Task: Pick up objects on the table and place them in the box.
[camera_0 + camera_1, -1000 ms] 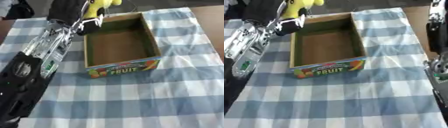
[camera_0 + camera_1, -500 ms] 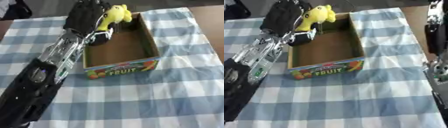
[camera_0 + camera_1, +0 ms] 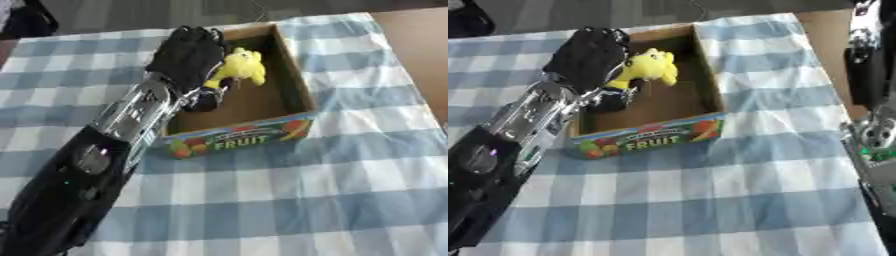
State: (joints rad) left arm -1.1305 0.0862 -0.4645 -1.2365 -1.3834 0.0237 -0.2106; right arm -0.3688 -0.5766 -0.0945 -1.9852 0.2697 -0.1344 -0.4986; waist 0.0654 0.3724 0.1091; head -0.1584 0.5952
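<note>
Here the left hand (image 3: 188, 57) curls its fingers round a yellow plush toy (image 3: 238, 69) above the box (image 3: 249, 139).

left arm: black hand (image 3: 188, 55), silver ribbed forearm (image 3: 136, 111), glossy black upper shell. right arm (image 3: 872, 95): black and silver, green marks.

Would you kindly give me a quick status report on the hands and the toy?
Left hand shut on yellow toy, over the box. Right hand at the right edge of view. Nothing in the way.
</note>
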